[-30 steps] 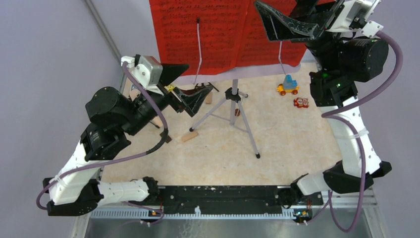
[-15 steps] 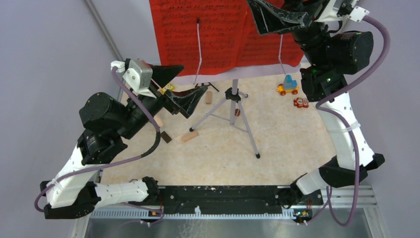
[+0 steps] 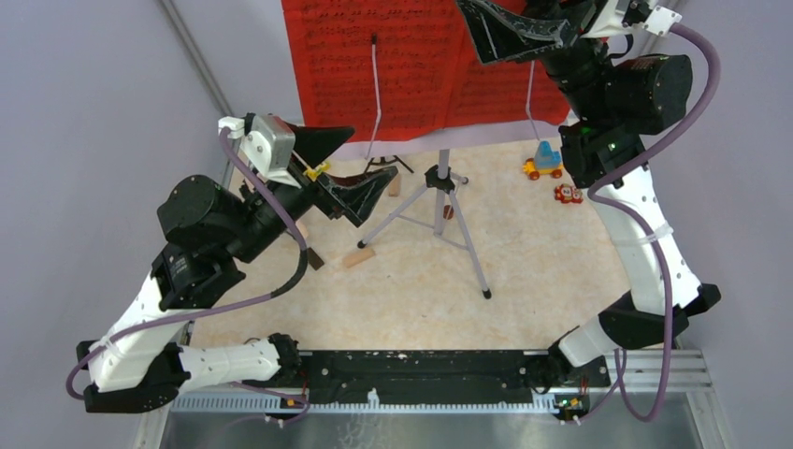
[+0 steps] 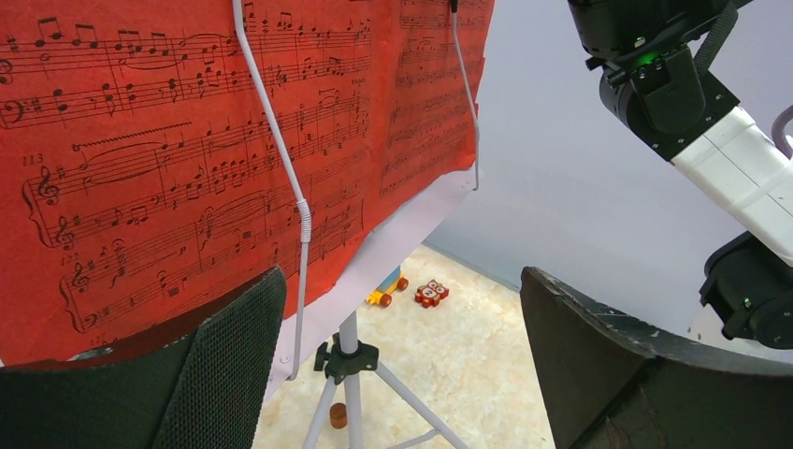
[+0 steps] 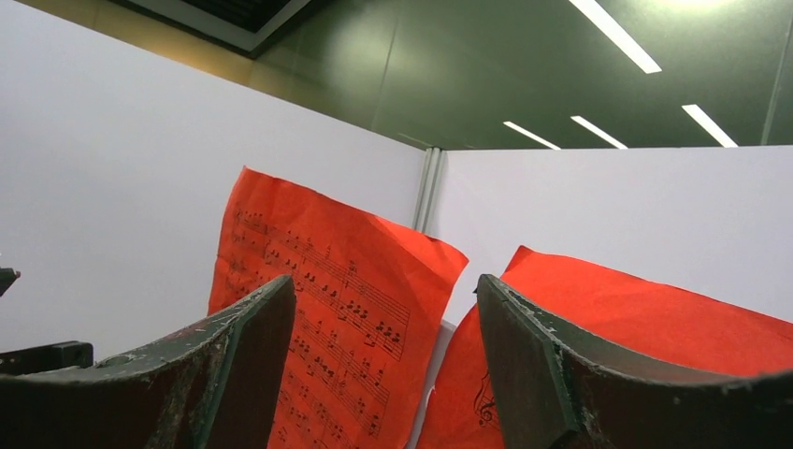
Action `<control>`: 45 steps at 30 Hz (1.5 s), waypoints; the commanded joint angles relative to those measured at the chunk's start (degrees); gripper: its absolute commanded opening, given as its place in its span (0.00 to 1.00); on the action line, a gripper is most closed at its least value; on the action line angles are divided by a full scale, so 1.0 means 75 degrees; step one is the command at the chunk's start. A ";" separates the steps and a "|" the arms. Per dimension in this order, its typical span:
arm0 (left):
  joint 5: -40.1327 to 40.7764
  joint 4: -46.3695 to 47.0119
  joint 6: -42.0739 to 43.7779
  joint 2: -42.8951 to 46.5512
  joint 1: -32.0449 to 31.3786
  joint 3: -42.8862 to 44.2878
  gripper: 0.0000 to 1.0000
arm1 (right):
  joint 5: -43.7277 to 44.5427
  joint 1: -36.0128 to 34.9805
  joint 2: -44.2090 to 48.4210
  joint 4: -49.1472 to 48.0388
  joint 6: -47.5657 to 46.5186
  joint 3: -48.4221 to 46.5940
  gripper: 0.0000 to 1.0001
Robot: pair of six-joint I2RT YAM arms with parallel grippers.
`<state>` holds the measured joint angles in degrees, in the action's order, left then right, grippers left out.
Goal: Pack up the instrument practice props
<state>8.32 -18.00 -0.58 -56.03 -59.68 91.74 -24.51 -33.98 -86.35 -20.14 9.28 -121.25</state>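
Red sheet-music pages [image 3: 411, 65] stand upright on the white ledge [image 3: 407, 142] of the music stand, top centre of the overhead view, above the silver tripod [image 3: 439, 178] on the desk. Two thin wire arms [image 3: 376, 84] lie over their faces. Right hand [image 5: 383, 295] is raised at the upper right of that view, below the pages' top edge. Its jaws are apart and grip nothing. In its own view the two sheets fill the gap between its fingers, with the seam between them near centre. You cannot tell from here how far short of the paper it is. Left hand [image 3: 360, 161] sits left of centre, lower, facing the printed side near the ledge, wide open and empty. The top edge runs left to right across the frame, so your right hand is the nearer one. Likely approach: come down over that edge and lift upward, clear of the wires.
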 commanded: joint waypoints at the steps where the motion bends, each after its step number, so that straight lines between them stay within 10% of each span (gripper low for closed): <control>1: -0.0157 0.0384 -0.0087 0.0032 -0.0023 -0.0042 0.98 | -0.0304 -0.0133 0.0010 -0.0104 0.0121 -0.0254 0.70; 45: 0.0619 0.0555 -0.0387 0.0162 -0.0017 -0.0294 0.98 | -0.1128 -0.0285 0.1189 -0.0786 0.0480 0.2244 0.49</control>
<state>8.99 -17.08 -1.80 -55.11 -59.68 88.42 -32.84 -35.46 -79.44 -25.32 13.50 -104.81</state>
